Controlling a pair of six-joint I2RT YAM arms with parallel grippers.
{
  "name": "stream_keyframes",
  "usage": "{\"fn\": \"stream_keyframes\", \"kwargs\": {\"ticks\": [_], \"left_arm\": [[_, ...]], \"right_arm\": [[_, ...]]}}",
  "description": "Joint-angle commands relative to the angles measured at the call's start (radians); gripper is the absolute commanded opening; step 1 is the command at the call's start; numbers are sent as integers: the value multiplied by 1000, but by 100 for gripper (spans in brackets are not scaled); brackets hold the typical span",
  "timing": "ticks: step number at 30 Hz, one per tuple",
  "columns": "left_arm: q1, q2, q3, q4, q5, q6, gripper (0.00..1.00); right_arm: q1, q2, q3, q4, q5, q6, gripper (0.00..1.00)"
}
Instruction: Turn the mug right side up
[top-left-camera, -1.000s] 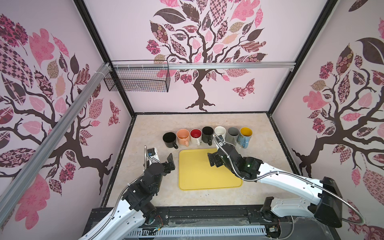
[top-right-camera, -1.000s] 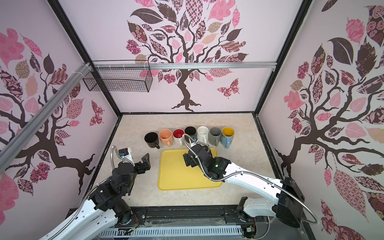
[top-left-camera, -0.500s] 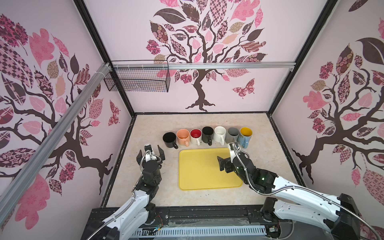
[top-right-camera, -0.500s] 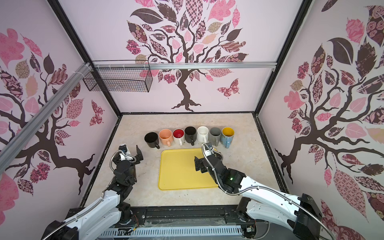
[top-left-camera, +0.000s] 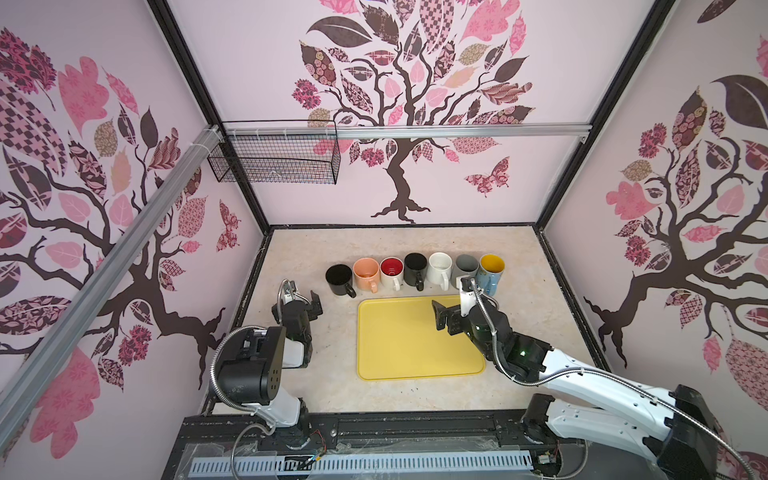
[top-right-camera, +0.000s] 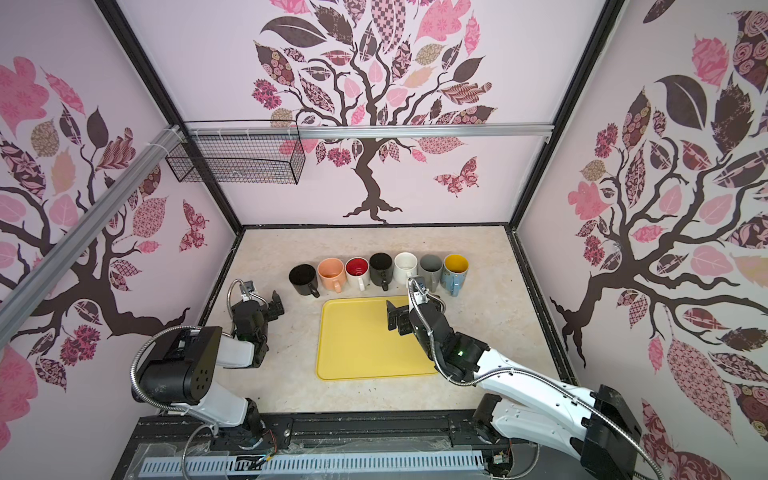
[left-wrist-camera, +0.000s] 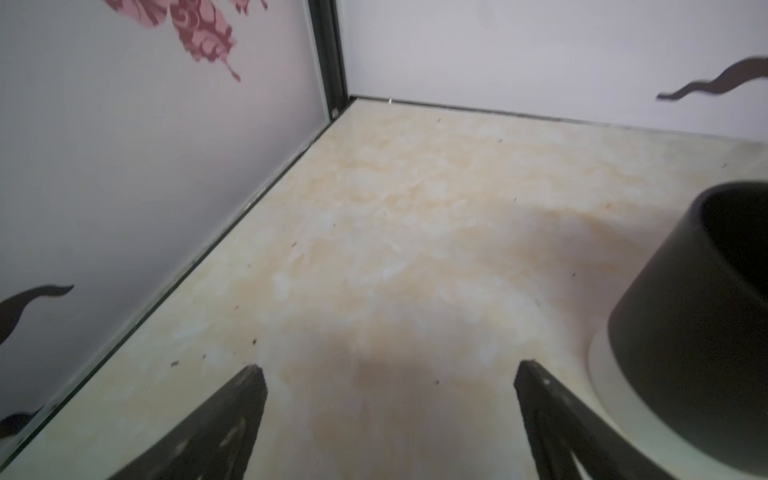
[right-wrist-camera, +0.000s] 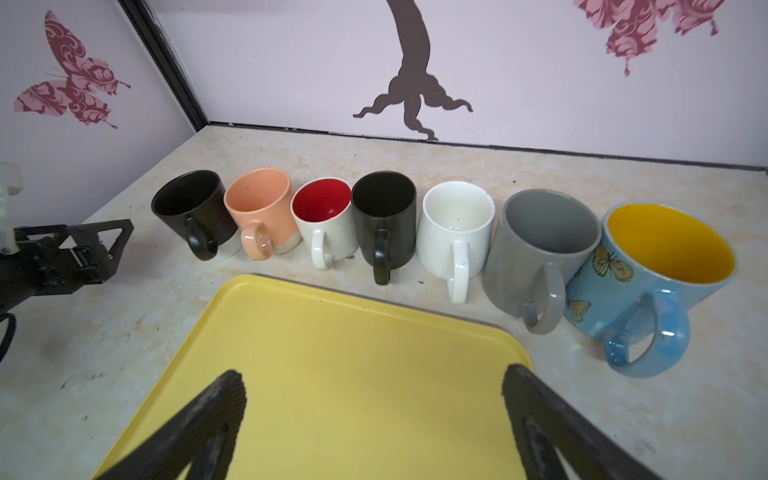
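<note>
Spread wide, holding nothing: left gripper (left-wrist-camera: 390, 368) and right gripper (right-wrist-camera: 372, 372). Near left gripper, black mug (left-wrist-camera: 685, 332) partly cut off, seemingly upright.

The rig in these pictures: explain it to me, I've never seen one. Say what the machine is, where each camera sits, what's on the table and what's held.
It is a robot with two arms, each ending in a two-finger gripper. The two wide pictures come from one camera head overhead; the two close ones from a camera on each wrist. On the table lies a tray with nothing on it, and behind it seven mugs stand in a row, all mouth up. The left gripper is open over the table; the right gripper is open over the tray. Nothing is held.
</note>
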Motion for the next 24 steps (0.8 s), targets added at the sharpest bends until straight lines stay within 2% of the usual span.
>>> {"fn": "stream_keyframes", "kwargs": {"ticks": [1,3,4,6,9,12,15,17,19,21,23,24], "left_arm": [[5,-35,14,12,38,-14,96],[5,-1,30,37,36,-11,96],[-1,12,50,37,43,5,96],[-16,-15,77,-76,44,25,96],[-18,11,70,-9,34,29,96],[-19,4,74,-27,35,26,96],[-19,5,73,-26,33,26,96],[-19,5,71,-27,34,26,96],[-19,5,72,-24,34,28,96],[-20,5,72,-23,33,29,96],[-20,4,72,-23,31,29,96],[-21,5,71,-23,31,28,96]], "right_arm": [[-32,35,14,151,138,-126,100],[-131,46,26,145,213,-111,100],[-208,38,12,150,220,-73,100],[-361,6,-54,187,202,0,100],[-525,-23,-179,306,196,-2,100],[-572,52,-261,494,269,-144,100],[-610,185,-316,682,242,-136,100],[-620,320,-364,864,179,-150,100],[-614,450,-360,1037,240,-221,100],[-626,455,-384,1090,117,-280,100],[-731,513,-465,1242,-116,-237,100],[-769,569,-483,1344,-136,-195,100]]}}
